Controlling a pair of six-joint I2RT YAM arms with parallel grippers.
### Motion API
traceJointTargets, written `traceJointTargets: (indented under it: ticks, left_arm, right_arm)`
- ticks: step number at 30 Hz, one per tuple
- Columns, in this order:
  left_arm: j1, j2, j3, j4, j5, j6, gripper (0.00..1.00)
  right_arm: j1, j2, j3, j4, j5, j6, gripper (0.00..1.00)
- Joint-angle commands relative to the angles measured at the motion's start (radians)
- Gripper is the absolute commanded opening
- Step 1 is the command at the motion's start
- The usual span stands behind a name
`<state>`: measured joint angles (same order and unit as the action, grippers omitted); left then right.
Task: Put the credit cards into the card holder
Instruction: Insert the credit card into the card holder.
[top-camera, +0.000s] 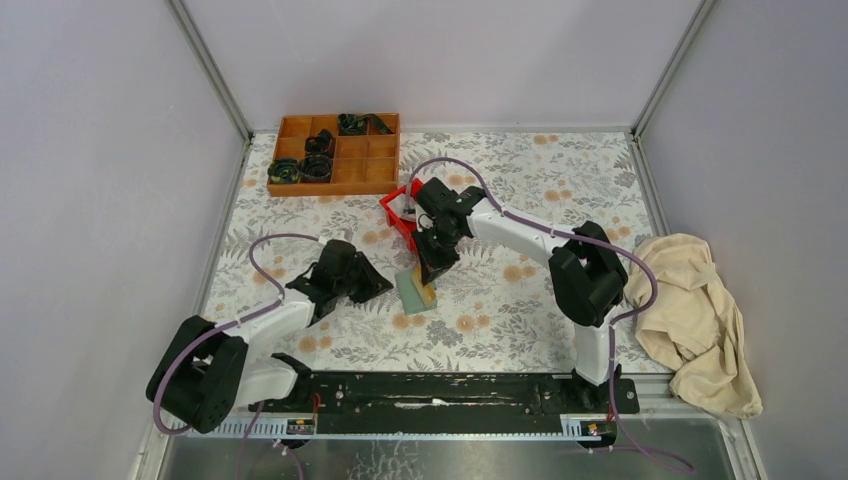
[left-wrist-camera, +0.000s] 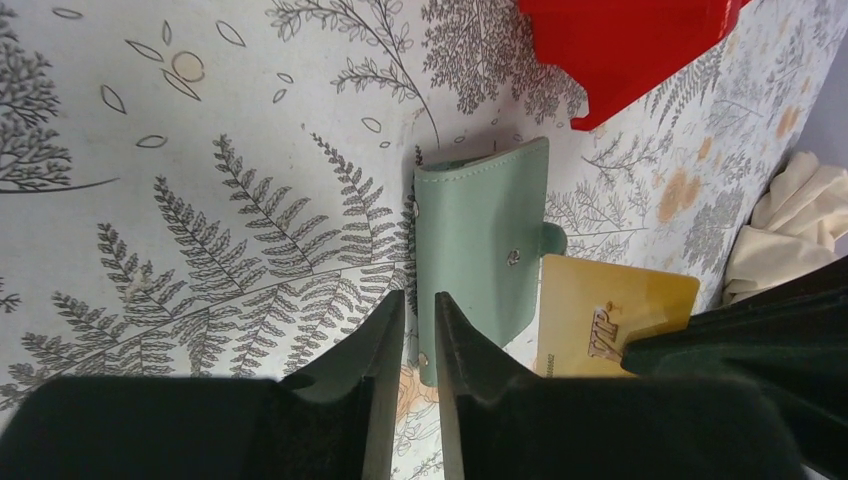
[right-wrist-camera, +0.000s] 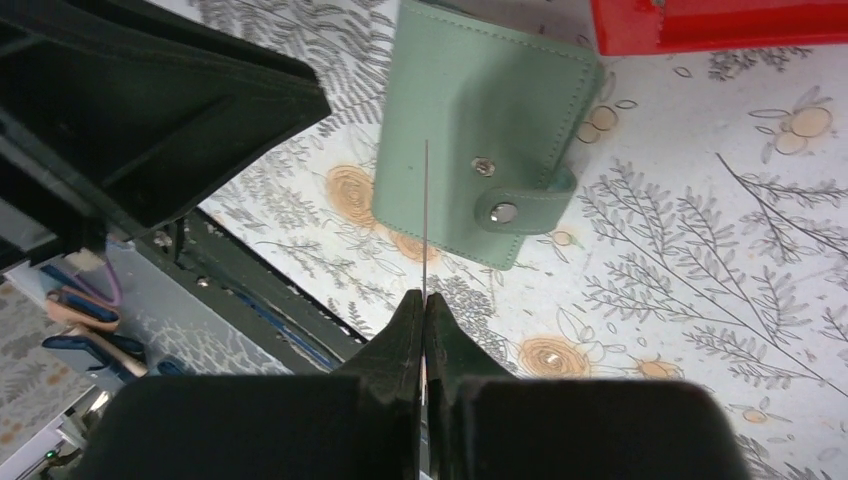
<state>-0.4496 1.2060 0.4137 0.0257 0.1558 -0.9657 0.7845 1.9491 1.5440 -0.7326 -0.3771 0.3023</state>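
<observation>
Right jaws pinch 1 yellow card (left-wrist-camera: 600, 310) just beside card holder (left-wrist-camera: 480, 250).

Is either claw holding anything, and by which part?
The right gripper pinches the gold card by one edge. The left gripper holds nothing.

I see soft, even light from overhead in all three views. Shadows on the desk (top-camera: 500, 330) are faint and diffuse. My wrist views are crisp on the fern print, while the near fingers (left-wrist-camera: 350, 410) read dark and slightly soft. The yellow card (left-wrist-camera: 600, 305) shows a mild sheen.
</observation>
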Motion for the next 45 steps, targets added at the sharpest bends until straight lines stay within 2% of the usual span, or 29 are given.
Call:
traceJointTargets:
  ticks: [1,13,22,27,45]
  left_arm:
    - [-0.025,0.016,0.031,-0.007,-0.026,0.027,0.24]
    - [-0.072,0.075,0.056,-0.007,-0.041,0.036,0.23]
    - [-0.081,0.104,0.062,-0.010,-0.044,0.041,0.22]
    - [-0.083,0.107,0.065,-0.024,-0.049,0.048,0.22]
    - [-0.083,0.136,0.075,-0.039,-0.049,0.067,0.21]
  right_arm:
    - [0.010,0.021,0.057,-0.080,0.065,-0.024,0.00]
    - [0.014,0.039,0.081,-0.137,0.198,-0.046,0.00]
    - [0.011,0.035,0.040,-0.111,0.216,-0.043,0.00]
    - [-0.022,0.025,-0.011,-0.060,0.180,-0.024,0.00]
    - [-0.165,-0.057,-0.237,0.206,-0.117,0.078,0.00]
